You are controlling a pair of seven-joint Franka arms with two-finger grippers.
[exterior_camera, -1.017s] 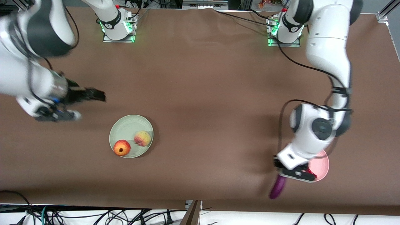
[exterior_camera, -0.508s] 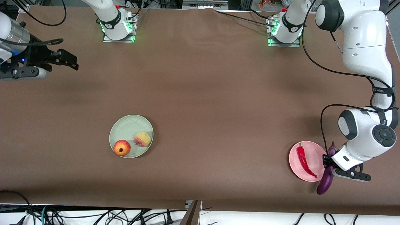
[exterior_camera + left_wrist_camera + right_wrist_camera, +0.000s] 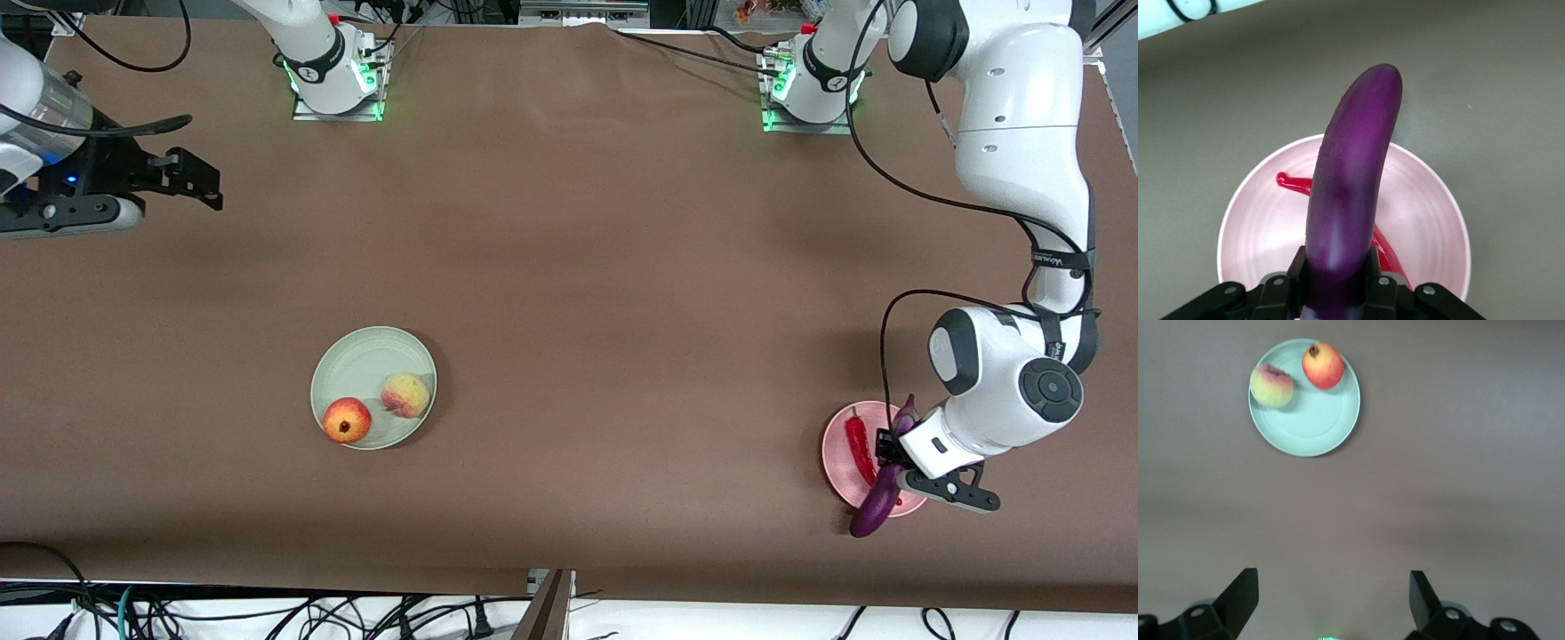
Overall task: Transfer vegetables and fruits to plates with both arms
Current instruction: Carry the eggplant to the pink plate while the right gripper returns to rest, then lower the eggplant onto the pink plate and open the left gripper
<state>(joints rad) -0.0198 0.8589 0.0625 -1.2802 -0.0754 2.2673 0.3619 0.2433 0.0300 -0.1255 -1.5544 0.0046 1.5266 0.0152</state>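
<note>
Eggplant going onto the pink plate.

The left gripper pinches the eggplant over the pink plate, the chili lying right under it; next it likely must lower and let go without knocking the chili, partly hidden. The right gripper waits with fingers spread, well apart from the green plate holding apple and peach.

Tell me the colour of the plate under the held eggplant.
Light pink plate, seen best in the left wrist view beneath the purple eggplant.
</note>
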